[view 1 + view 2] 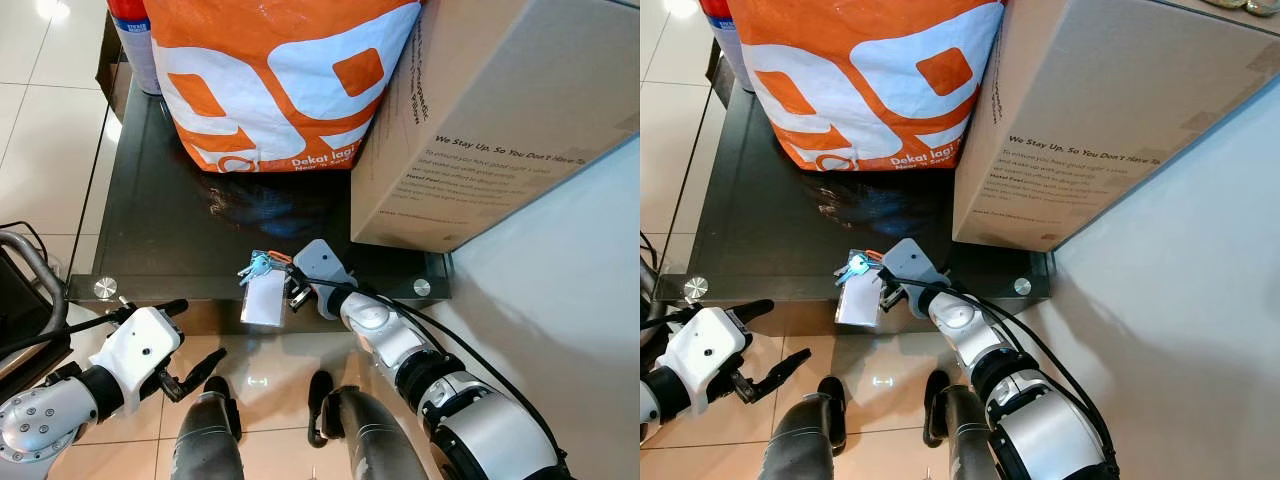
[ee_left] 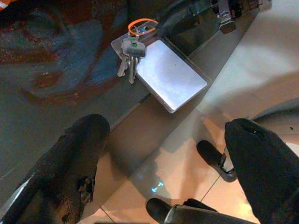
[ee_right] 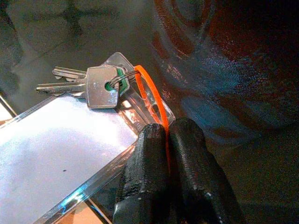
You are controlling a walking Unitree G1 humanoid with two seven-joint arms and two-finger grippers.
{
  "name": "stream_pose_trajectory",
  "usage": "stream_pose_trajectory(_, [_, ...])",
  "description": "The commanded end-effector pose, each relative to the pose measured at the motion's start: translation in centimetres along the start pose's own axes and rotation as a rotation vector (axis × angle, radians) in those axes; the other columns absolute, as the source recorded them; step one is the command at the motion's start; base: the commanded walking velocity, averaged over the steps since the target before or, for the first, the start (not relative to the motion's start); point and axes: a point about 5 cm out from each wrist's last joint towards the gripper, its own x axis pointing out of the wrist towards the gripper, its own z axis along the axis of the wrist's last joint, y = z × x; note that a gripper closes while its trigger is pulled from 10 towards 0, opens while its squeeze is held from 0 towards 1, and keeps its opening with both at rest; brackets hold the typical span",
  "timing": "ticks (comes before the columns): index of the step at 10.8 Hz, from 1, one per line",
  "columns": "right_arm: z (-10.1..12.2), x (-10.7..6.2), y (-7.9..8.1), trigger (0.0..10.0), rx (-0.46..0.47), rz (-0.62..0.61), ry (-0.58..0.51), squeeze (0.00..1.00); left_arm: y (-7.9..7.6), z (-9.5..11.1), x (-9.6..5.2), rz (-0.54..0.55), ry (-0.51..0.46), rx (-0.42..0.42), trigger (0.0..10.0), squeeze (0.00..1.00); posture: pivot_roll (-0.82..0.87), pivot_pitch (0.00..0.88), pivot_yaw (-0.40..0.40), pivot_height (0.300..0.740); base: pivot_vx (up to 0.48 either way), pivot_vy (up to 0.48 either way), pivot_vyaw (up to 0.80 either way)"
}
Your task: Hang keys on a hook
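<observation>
A bunch of silver keys (image 1: 258, 265) with a clear card holder (image 1: 263, 298) and an orange loop (image 3: 148, 93) lies at the front edge of the dark glass table (image 1: 170, 220). The card holder hangs partly over the edge. My right gripper (image 3: 167, 144) is shut on the orange loop, right beside the keys (image 3: 91, 85). My left gripper (image 1: 178, 345) stands open below the table's front edge, to the left of the keys, with nothing between its fingers (image 2: 70, 158). The left wrist view looks at the keys (image 2: 130, 53) and card holder (image 2: 170, 74) from a short way off.
An orange and white bag (image 1: 280, 80) and a large cardboard box (image 1: 500, 120) stand on the table behind the keys. A white wall (image 1: 560, 300) runs along the right. A red and blue canister (image 1: 135, 40) stands at the back left. My feet (image 1: 270, 400) rest on the tiled floor.
</observation>
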Motion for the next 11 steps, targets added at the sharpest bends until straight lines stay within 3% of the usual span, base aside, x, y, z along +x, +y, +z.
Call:
stream_pose_trajectory(1, [1.0,1.2,3.6,0.0,0.068,0.07,-0.008,0.0,-0.7,0.0,-0.1,-0.021,0.003,-0.006,10.0,0.29,0.2,0.381,-0.189,0.74,0.0,0.0,0.0])
stream_pose_trajectory(4, [1.1,0.6,1.7,0.0,0.156,0.004,-0.07,0.0,-0.5,0.1,0.3,0.001,-0.013,-0.003,10.0,0.29,0.19,0.351,-0.195,0.74,0.0,0.0,0.0])
stream_pose_trajectory(5, [1.5,-0.2,-0.4,0.0,0.213,-0.037,-0.133,0.0,0.1,0.7,1.0,0.048,-0.061,-0.028,10.0,0.29,0.18,0.305,-0.202,0.74,0.0,0.0,0.0])
stream_pose_trajectory(6, [1.7,-0.5,-1.2,0.0,0.223,-0.046,-0.157,0.0,0.2,1.0,1.4,0.061,-0.081,-0.039,10.0,0.28,0.17,0.284,-0.203,0.74,0.0,0.0,0.0])
stream_pose_trajectory(7, [2.2,-2.3,-3.2,0.0,0.267,-0.072,-0.206,0.0,0.7,2.1,2.4,0.112,-0.155,-0.101,10.0,0.29,0.16,0.198,-0.197,0.74,0.0,0.0,0.0])
stream_pose_trajectory(8, [2.7,-3.5,-3.8,0.0,0.282,-0.055,-0.228,0.0,1.0,2.7,3.0,0.135,-0.19,-0.138,10.0,0.29,0.15,0.168,-0.189,0.74,0.0,0.0,0.0])
stream_pose_trajectory(10, [4.6,-6.6,-5.0,0.0,0.447,-0.062,-0.308,0.0,1.1,3.9,4.5,0.145,-0.255,-0.196,10.0,0.28,0.11,0.089,-0.156,0.74,0.0,0.0,0.0])
stream_pose_trajectory(11, [4.9,-8.0,-5.6,0.0,0.604,-0.082,-0.282,0.0,1.0,4.3,5.2,0.138,-0.276,-0.214,10.0,0.28,0.1,0.068,-0.146,0.74,0.0,0.0,0.0])
